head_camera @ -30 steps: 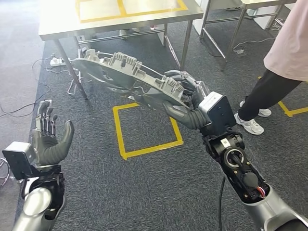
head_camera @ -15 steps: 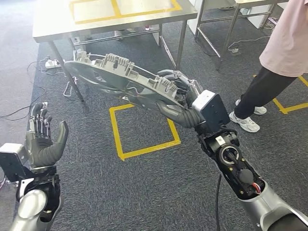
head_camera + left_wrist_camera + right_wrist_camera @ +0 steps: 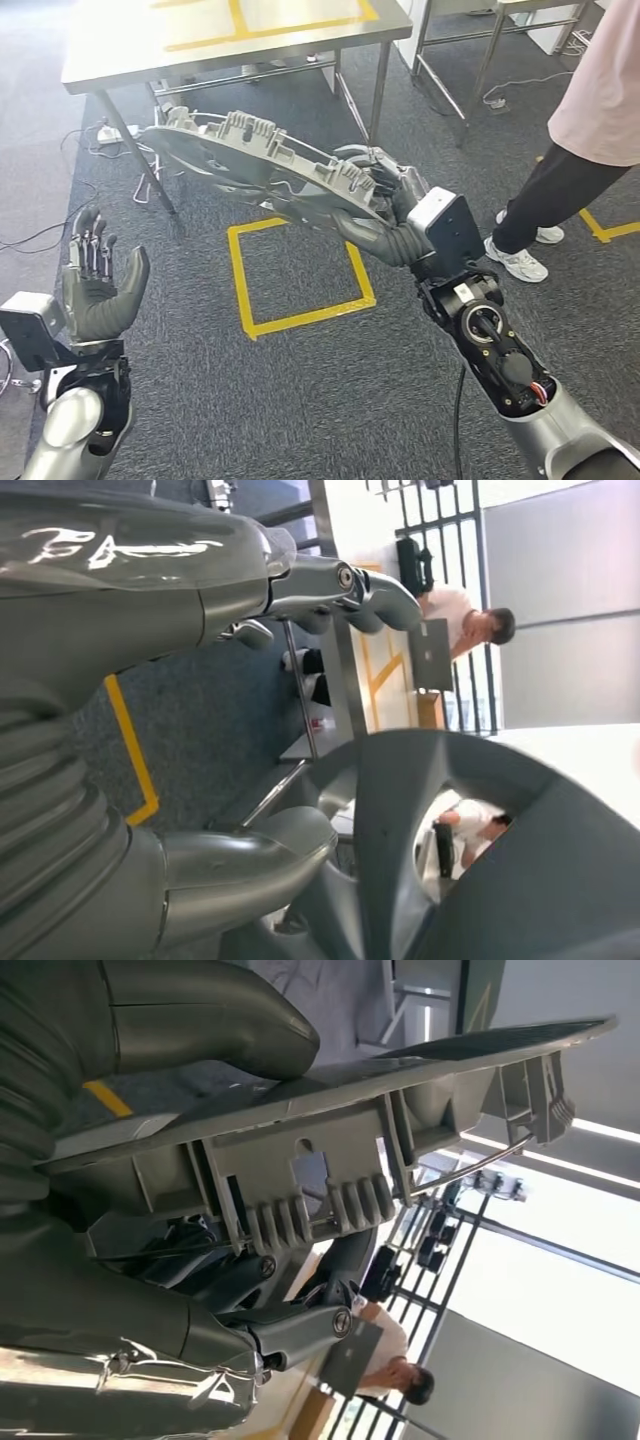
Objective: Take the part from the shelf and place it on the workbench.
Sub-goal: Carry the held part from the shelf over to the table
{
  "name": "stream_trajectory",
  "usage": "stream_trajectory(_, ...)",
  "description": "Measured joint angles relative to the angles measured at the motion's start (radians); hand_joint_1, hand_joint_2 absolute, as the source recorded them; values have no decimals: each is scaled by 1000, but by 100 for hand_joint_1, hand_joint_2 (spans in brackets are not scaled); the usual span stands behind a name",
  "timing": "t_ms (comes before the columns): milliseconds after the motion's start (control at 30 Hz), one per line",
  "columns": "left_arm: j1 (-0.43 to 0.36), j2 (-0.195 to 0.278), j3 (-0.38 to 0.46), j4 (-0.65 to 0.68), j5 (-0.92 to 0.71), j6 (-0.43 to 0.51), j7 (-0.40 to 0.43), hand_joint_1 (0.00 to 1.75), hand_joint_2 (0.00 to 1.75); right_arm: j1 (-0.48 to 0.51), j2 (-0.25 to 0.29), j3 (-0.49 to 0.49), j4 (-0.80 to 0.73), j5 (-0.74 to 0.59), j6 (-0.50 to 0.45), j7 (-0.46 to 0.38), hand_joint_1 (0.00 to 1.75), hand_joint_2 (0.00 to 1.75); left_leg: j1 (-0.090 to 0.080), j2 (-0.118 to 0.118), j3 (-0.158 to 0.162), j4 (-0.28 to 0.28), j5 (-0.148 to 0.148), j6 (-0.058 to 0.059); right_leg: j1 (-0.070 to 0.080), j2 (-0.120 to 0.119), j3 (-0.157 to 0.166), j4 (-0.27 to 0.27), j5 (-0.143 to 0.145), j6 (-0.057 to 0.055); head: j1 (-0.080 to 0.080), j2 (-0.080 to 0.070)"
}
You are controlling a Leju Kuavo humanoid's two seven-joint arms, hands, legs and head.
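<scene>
— What's shifted since a moment ago?

— My whole view has swung a little, so I put that down to the camera. The part (image 3: 264, 160) sits as it did, carried out in front of me, and the person's leg (image 3: 555, 195) has stayed where it was.

— What have you got hold of?

— My right hand (image 3: 377, 205) is closed around the near end of the part, a long grey ribbed moulding; the rest reaches out leftward over the carpet, tilted, touching nothing. My left hand (image 3: 98, 285) is held up, palm open, fingers apart, with nothing in it.

— Which step is this?

— The carry, I'd judge. The part is off the shelf and not yet set down. The steel counter (image 3: 113, 50) with yellow tape lines lies just ahead. Next I need to close in, lift the far end over the edge, and lower it flat.

— Anything in the way?

— The counter's legs (image 3: 136, 150), with a power strip and cables (image 3: 109, 130) on the floor below. The far tip looks close to the near edge, though I can't judge the gap well from here. A yellow taped square (image 3: 302, 270) marks the carpet below my arm.
</scene>
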Motion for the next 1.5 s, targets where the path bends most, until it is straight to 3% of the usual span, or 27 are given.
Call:
stream_trajectory(67,-1,0,0,0,0,0,-1,0,175,-1,0,0,1,0,0,0,175,175,2,17,-18,43,-17,-6,1,-1,12,0,-9,-17,-10,0)
stream_trajectory(100,-2,0,0,-1,0,0,-2,0,175,-2,0,-1,1,0,-1,-1,175,175,1,28,-48,97,-33,-8,2,-3,20,0,-15,-25,-16,0)
stream_trajectory(200,0,0,-1,0,-2,0,-4,0,175,-3,0,0,2,0,0,-2,175,175,-3,41,-193,306,-75,-5,10,-8,37,-1,-33,-38,-30,0)
stream_trajectory(233,2,1,-1,0,-2,0,-4,0,175,-3,0,0,3,0,0,-2,175,175,-6,41,-225,330,-62,1,13,-9,46,-1,-41,-39,-32,0)
stream_trajectory(267,3,1,-1,0,-4,0,-4,0,175,-2,0,0,4,0,2,-2,175,175,-11,41,-234,308,-28,9,14,-9,56,-1,-48,-40,-33,0)
stream_trajectory(333,3,1,-1,0,-7,0,-4,0,175,-2,0,0,6,0,4,-4,175,175,-31,42,-200,168,76,35,15,-9,78,-3,-66,-39,-36,0)
stream_trajectory(400,1,1,-2,-1,-8,0,-4,0,175,-2,0,0,8,0,5,-6,175,175,-48,43,-149,43,124,58,16,-8,91,-10,-79,-33,-39,0)
stream_trajectory(500,0,1,-2,-2,-11,0,-5,0,175,-2,0,0,11,1,7,-9,175,175,-51,42,-116,-7,106,69,18,-10,107,-19,-83,-17,-41,0)
stream_trajectory(567,1,1,-2,-3,-13,0,-6,0,175,-2,0,-1,11,2,7,-11,175,175,-45,39,-90,-22,97,72,20,-12,96,17,-89,-15,-37,0)
stream_trajectory(600,1,1,-2,-3,-13,-1,-6,0,175,-3,0,-1,12,2,7,-13,175,175,-42,37,-76,-28,92,74,20,-13,70,66,-100,-14,-33,0)
stream_trajectory(700,5,0,-2,-3,-14,-4,-6,0,175,-1,0,0,14,2,7,-16,175,175,-43,34,-48,-30,68,78,22,-12,-54,252,-162,-9,-24,0)
stream_trajectory(733,7,0,-2,-3,-14,-6,-6,0,175,0,0,0,15,2,7,-15,175,175,-42,32,-37,-29,59,77,22,-13,-82,275,-170,-6,-22,0)
stream_trajectory(767,8,0,-2,-3,-14,-6,-6,0,175,1,0,0,16,2,7,-15,175,175,-42,30,-24,-27,48,76,21,-13,-93,262,-158,-3,-19,0)
stream_trajectory(800,9,0,-2,-3,-14,-6,-6,0,175,2,0,0,17,2,7,-15,175,175,-41,28,-9,-25,36,74,20,-13,-88,215,-121,-1,-16,0)
stream_trajectory(867,10,0,-2,-3,-14,-7,-6,0,175,2,0,-1,18,2,7,-16,175,175,-39,25,20,-19,10,68,20,-13,-58,80,-12,-1,-8,0)
stream_trajectory(900,9,0,-2,-3,-14,-7,-6,0,175,1,0,-1,19,3,7,-16,175,175,-40,24,26,-16,0,63,22,-13,-40,25,22,-5,-6,0)
stream_trajectory(933,9,0,-2,-3,-14,-7,-5,0,175,-1,1,-1,19,4,7,-17,175,175,-39,24,28,-14,-6,58,25,-13,-30,-6,40,-12,-6,0)
stream_trajectory(1033,7,0,-4,-3,-14,-8,-5,0,175,-5,3,-2,19,5,6,-18,175,175,-39,25,27,-5,-16,42,29,-15,-9,-27,33,-37,-10,0)
stream_trajectory(1067,6,0,-4,-3,-14,-9,-6,0,175,-5,3,-3,19,6,6,-17,175,175,-39,27,16,22,-18,37,27,-16,1,-32,29,-42,-12,0)
stream_trajectory(1100,5,0,-5,-3,-14,-9,-7,0,175,-5,3,-5,19,6,6,-17,175,175,-37,30,-11,68,-22,32,24,-16,10,-36,26,-46,-14,0)
stream_trajectory(1200,6,0,-6,-3,-14,-9,-8,0,175,-5,4,-7,20,7,5,-18,175,175,-27,37,-158,265,-68,16,21,-17,33,-40,5,-51,-24,0)
stream_trajectory(1233,7,0,-7,-3,-13,-9,-8,0,175,-5,5,-8,20,7,5,-18,175,175,-24,38,-196,297,-82,13,20,-17,43,-40,-4,-50,-26,0)
stream_trajectory(1267,7,0,-8,-3,-13,-9,-8,0,175,-4,5,-8,20,7,5,-17,175,175,-21,40,-215,292,-80,11,19,-17,55,-40,-14,-49,-27,0)
stream_trajectory(1300,7,0,-8,-2,-13,-9,-8,0,175,-3,5,-8,20,7,5,-17,175,175,-19,41,-214,251,-53,10,18,-17,70,-40,-26,-46,-27,0)
stream_trajectory(1367,6,0,-8,-2,-13,-9,-8,0,175,-4,5,-8,20,7,6,-17,175,175,-18,44,-178,107,53,11,16,-16,99,-39,-49,-38,-31,0)
stream_trajectory(1433,6,0,-9,-2,-12,-9,-8,0,175,-5,6,-8,20,7,6,-17,175,175,-22,48,-146,9,123,20,18,-13,117,-42,-71,-25,-38,0)
stream_trajectory(1500,4,1,-10,-1,-11,-9,-8,0,175,-7,7,-8,20,7,6,-17,175,175,-24,48,-134,-8,124,35,20,-12,129,-42,-81,-12,-41,0)
